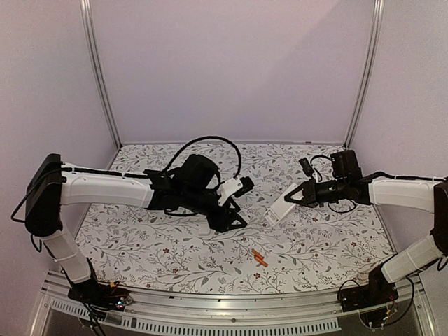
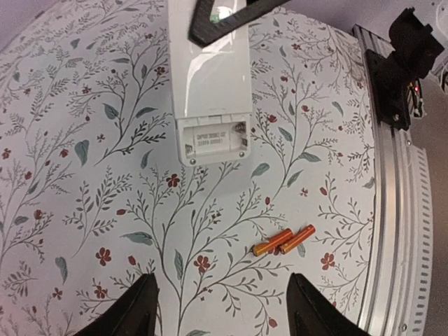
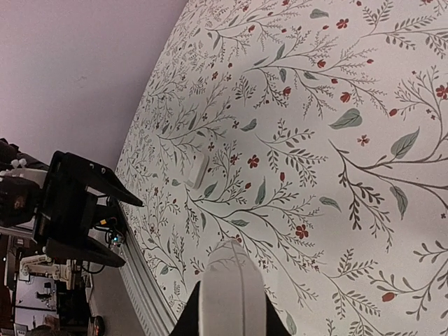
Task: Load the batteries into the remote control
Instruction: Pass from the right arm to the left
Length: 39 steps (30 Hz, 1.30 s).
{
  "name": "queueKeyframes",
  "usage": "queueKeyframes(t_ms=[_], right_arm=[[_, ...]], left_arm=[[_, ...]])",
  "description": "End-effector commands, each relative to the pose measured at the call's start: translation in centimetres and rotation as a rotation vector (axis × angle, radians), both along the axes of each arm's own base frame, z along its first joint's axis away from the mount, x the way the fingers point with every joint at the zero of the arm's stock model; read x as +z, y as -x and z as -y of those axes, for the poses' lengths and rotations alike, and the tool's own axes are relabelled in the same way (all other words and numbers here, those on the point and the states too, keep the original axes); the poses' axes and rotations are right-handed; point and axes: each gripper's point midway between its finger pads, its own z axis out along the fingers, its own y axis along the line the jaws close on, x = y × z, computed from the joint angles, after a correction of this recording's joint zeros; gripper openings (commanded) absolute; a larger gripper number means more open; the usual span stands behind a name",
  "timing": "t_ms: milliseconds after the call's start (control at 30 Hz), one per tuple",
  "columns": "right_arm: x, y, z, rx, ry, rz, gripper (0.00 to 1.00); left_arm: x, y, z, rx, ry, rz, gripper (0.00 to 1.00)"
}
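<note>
The white remote control hangs tilted above the table with my right gripper shut on its far end. In the left wrist view its open battery recess faces up and is empty. The right wrist view shows the remote between my right gripper. Two orange batteries lie side by side on the cloth near the front edge. In the left wrist view the batteries sit just ahead of my left gripper and slightly to its right. That gripper is open and holds nothing.
A small white cover plate lies flat on the floral cloth beside the left gripper. A metal rail runs along the table's near edge. Grey walls with metal posts enclose the back and sides.
</note>
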Motion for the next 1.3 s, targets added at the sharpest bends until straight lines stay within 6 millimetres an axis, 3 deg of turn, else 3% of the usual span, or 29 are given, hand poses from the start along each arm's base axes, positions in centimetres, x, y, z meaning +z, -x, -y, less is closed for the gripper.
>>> queueKeyframes(t_ms=[0, 133, 433, 833, 933, 1067, 1167, 1267], right_arm=[[-2.0, 0.1, 1.3, -0.032, 0.036, -0.043, 0.00], [-2.2, -0.1, 2.0, -0.052, 0.036, -0.050, 0.00], [-2.5, -0.2, 2.9, -0.070, 0.030, -0.064, 0.00], [-2.6, -0.1, 3.0, -0.061, 0.013, -0.078, 0.00], [-2.3, 0.1, 2.8, -0.045, -0.002, -0.082, 0.00], [-1.7, 0.6, 2.1, -0.002, -0.036, -0.071, 0.00], [-1.2, 1.2, 1.2, 0.039, -0.050, -0.060, 0.00], [-0.9, 1.7, 0.5, 0.074, -0.062, -0.051, 0.00]], left_arm=[[-2.8, 3.0, 1.7, -0.318, -0.124, 0.117, 0.60], [-5.1, 4.3, 2.8, -0.452, -0.208, 0.122, 0.51], [-7.4, 5.4, 4.8, -0.618, -0.285, 0.136, 0.30], [-9.9, 5.3, 5.1, -0.692, -0.380, 0.204, 0.20], [-9.1, 4.4, 5.6, -0.642, -0.353, 0.222, 0.27], [-5.5, 1.7, 6.6, -0.470, -0.212, 0.250, 0.43], [-3.1, -1.1, 6.6, -0.334, -0.133, 0.300, 0.45], [-2.5, -3.3, 6.2, -0.249, -0.148, 0.329, 0.43]])
